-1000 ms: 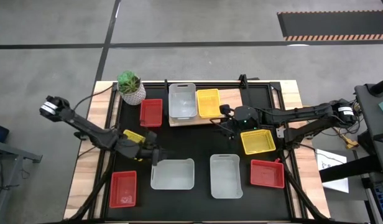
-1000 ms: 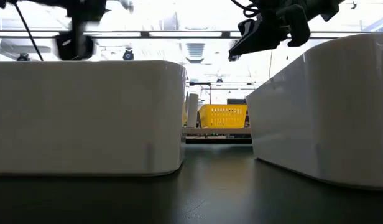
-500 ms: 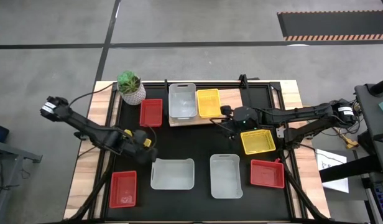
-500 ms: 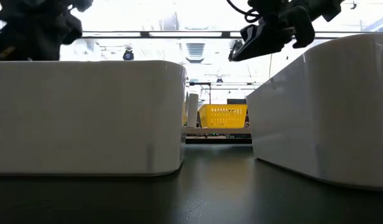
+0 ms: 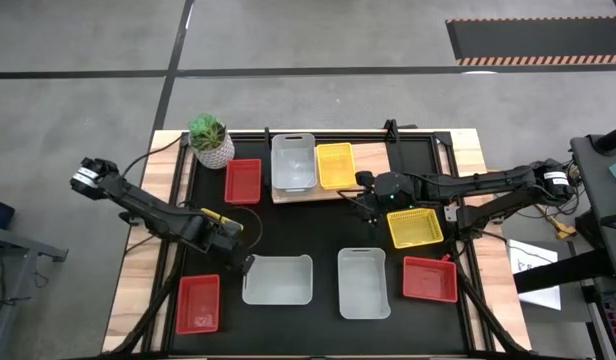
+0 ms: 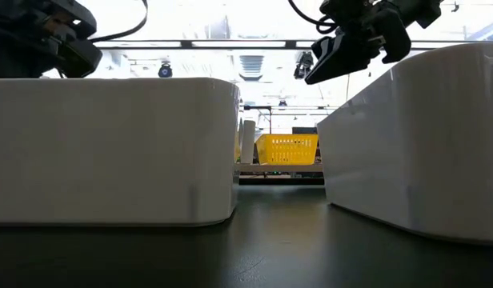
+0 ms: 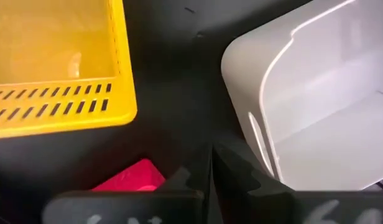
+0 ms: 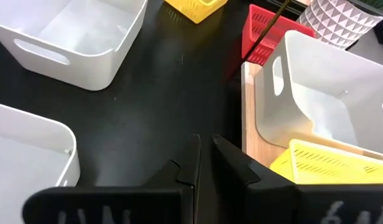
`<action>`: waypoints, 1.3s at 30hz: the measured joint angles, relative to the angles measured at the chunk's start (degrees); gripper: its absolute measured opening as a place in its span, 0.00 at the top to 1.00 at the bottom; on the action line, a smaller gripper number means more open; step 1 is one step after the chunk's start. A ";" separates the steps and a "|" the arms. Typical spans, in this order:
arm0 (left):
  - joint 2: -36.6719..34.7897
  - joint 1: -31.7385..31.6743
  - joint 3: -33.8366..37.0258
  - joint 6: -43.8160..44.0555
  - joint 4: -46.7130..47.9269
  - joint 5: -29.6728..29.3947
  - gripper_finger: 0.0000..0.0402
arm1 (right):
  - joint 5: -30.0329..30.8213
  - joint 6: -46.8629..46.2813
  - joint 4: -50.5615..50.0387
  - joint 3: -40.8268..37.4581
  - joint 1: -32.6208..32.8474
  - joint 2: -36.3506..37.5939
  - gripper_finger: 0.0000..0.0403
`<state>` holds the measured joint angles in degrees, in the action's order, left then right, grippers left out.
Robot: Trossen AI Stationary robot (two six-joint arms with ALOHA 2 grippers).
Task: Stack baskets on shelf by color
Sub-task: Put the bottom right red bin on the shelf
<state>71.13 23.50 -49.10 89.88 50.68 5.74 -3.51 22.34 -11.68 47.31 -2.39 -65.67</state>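
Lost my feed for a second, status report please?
Left gripper shut, empty, beside near-left white basket. Right gripper shut, empty, beside shelf. One white, one yellow basket shelved. Nothing blocking.

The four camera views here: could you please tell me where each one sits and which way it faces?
High view: overhead, straight down on the table; both arms, left gripper, right gripper.
Low view: tabletop height, level between two white baskets toward a yellow basket; arms overhead.
Left wrist view: looks down past its shut fingers at a white basket.
Right wrist view: past its fingers at the shelf.
Shared: high and low views both show the yellow basket on the shelf.
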 joint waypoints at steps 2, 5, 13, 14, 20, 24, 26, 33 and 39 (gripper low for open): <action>-0.28 -0.45 0.00 -1.45 0.21 0.06 1.00 | 0.00 0.27 0.04 0.00 0.00 0.00 0.93; -1.41 -1.86 0.00 -2.28 1.69 2.18 1.00 | 0.00 0.81 0.07 0.00 0.00 0.00 0.93; -5.31 -5.23 0.00 -12.19 0.87 3.13 1.00 | 0.00 3.07 -0.02 -0.76 0.00 -0.13 0.93; -5.65 -5.29 0.00 -13.97 0.86 2.34 1.00 | 0.01 2.82 0.11 -0.76 0.00 -0.13 0.93; -7.12 -5.30 0.00 -18.44 0.65 -5.16 1.00 | -0.25 -6.03 -1.49 5.87 0.01 0.01 0.93; -7.14 -5.10 0.00 -22.88 -5.14 -13.14 1.00 | -9.93 -8.00 -2.48 9.94 2.91 -0.01 0.93; -7.15 -5.10 0.00 -26.42 -9.69 -15.61 1.00 | -11.47 -8.17 -4.46 12.04 5.34 -0.02 0.93; -5.80 -4.16 0.00 -42.18 -22.13 -21.08 1.00 | -0.87 -24.02 -25.28 15.15 15.52 -0.78 0.93; -7.32 -5.19 -0.31 -52.41 -25.84 -22.64 1.00 | 3.25 -58.43 -55.46 20.50 19.96 -0.41 0.93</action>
<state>63.81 18.31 -49.41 37.47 24.84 -16.91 -0.26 -36.09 -67.15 67.81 17.56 -66.08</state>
